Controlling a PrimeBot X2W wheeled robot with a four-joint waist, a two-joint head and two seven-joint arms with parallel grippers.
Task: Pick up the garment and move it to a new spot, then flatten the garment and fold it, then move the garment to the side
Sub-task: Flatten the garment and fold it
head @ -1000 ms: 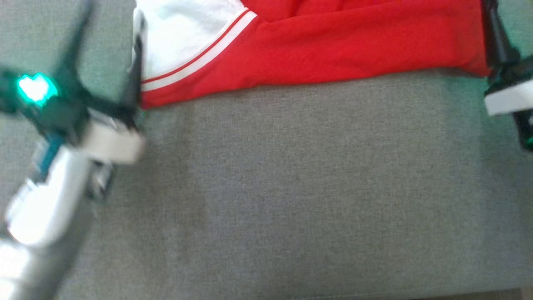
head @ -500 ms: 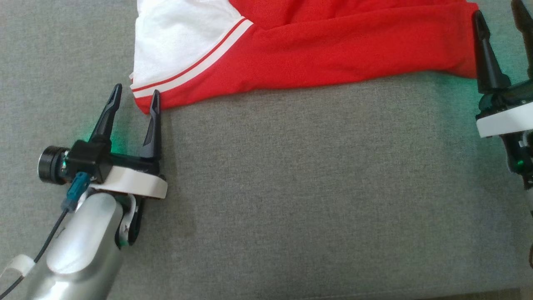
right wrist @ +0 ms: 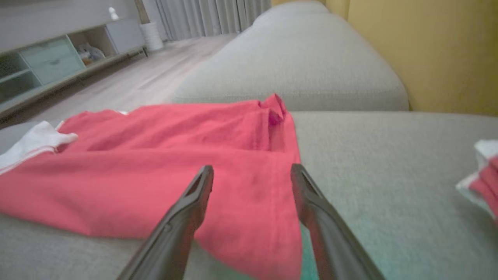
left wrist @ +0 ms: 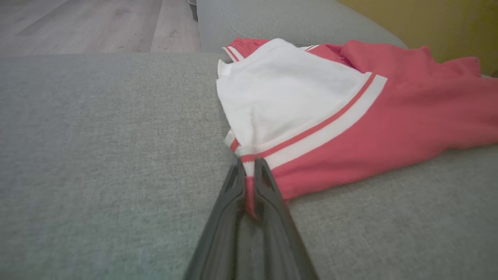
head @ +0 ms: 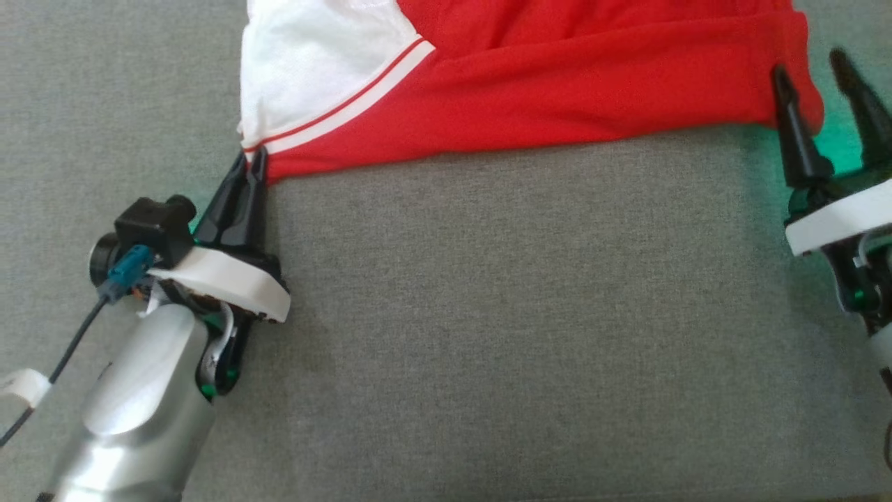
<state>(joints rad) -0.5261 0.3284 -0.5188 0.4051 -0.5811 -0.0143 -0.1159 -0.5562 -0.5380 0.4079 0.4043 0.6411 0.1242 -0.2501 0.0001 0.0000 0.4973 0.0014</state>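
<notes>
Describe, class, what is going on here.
A two-armed robot is working on a red and white garment lying on a grey cushion. Its left pincer is shut on the garment's near left corner, by the white striped panel. Its right pincer is open, its fingers set either side of the near right corner, not yet closed on it.

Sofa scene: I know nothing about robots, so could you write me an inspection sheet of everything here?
Surface: grey fabric sofa, flat seat.
Job's things: red and white garment, lying creased on the sofa.
Clutter: a second red and white cloth at the right wrist view's edge.
Grippers: left gripper, jaws shut on the garment's striped corner; right gripper, jaws open over its red corner.
Cables: dark cable trailing from the left wrist.
Surroundings: wood floor, yellow wall, shelves, curtains.
</notes>
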